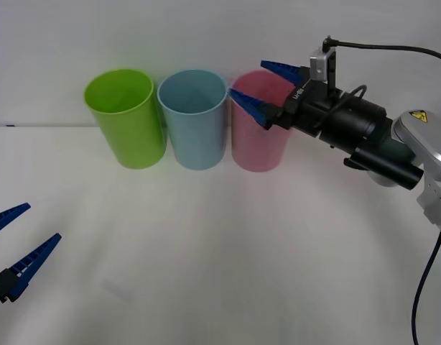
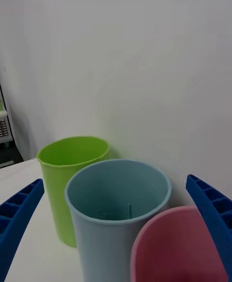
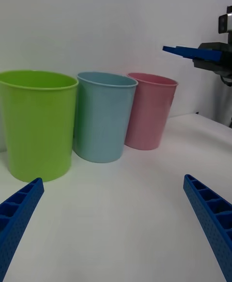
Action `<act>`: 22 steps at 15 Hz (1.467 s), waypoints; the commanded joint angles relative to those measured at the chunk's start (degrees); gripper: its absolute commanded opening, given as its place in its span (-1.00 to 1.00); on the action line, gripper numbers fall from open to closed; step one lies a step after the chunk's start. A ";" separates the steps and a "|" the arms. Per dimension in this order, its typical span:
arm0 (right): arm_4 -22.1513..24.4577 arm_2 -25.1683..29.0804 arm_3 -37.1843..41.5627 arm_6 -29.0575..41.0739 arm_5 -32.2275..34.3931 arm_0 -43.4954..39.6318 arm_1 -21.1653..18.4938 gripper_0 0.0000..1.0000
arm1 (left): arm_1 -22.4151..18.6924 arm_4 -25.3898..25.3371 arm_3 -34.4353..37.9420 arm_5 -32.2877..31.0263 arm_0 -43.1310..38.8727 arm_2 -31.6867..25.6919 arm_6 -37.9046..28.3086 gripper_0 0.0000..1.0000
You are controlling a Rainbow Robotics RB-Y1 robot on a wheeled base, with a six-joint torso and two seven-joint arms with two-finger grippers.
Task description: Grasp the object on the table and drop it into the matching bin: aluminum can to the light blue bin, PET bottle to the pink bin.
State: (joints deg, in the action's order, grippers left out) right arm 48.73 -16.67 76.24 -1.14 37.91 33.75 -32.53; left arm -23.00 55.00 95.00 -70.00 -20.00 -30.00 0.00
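Light blue bin [image 1: 195, 118] stands at the bench's [image 1: 220, 259] far edge, my right pincer [image 1: 258, 88] spread empty over the pink bin [image 1: 258, 136], left pincer [image 1: 16, 248] open.

bins [image 1: 197, 118] lining far edge, table [image 1: 220, 259] open

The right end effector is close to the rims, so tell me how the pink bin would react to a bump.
The pink bin is tall, narrower at its base and looks thin-walled plastic, so probably light and apt to tip or slide. The light blue bin stands close beside it and might catch a sideways lean. The open right end effector hangs at its rim, where a knock would lever most.
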 commanded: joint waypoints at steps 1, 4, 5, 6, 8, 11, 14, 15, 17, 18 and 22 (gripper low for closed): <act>-0.04 2.08 4.97 -0.44 -0.03 -5.10 -1.92 1.00 | 0.00 0.00 0.00 0.00 0.00 0.00 0.00 1.00; -0.04 5.07 9.27 -1.32 -0.12 -11.43 -2.54 1.00 | 0.00 0.00 0.00 0.00 0.00 0.00 0.00 1.00; 0.32 6.21 10.86 -2.02 -0.12 -13.80 -2.63 1.00 | 0.00 0.00 0.00 0.00 0.00 0.00 0.00 1.00; 0.84 7.09 12.09 -2.29 -0.12 -15.74 -2.63 1.00 | 0.00 0.00 0.00 0.00 0.00 0.00 0.00 1.00; 1.46 9.46 15.16 -3.43 -0.03 -20.83 -2.63 1.00 | 0.00 0.00 0.00 0.00 0.00 0.00 0.00 1.00; 2.16 12.19 17.80 -5.45 0.32 -26.99 -2.54 1.00 | 0.00 0.00 0.00 0.00 0.00 0.00 0.00 1.00; 2.16 14.30 17.98 -12.04 0.76 -31.47 -2.10 1.00 | 0.00 0.00 0.00 0.00 0.00 0.00 0.00 1.00; 2.16 14.73 17.98 -12.83 1.03 -33.05 -2.10 1.00 | 0.00 0.00 0.00 0.00 0.00 0.00 0.00 1.00; 2.16 16.23 17.98 -13.54 1.90 -36.30 -1.66 1.00 | 0.00 0.00 0.00 0.00 0.00 0.00 0.00 1.00; 2.16 17.28 17.98 -13.80 2.52 -37.80 -1.13 1.00 | 0.00 0.00 0.00 0.00 0.00 0.00 0.00 1.00; 4.97 23.35 17.89 -14.77 6.91 -43.16 2.73 1.00 | 0.00 0.00 0.00 0.00 0.00 0.00 0.00 1.00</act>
State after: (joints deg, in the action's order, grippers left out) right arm 53.03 5.48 94.14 -15.84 43.87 -8.51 -30.62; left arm -23.00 55.00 95.00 -70.00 -20.00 -30.00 0.00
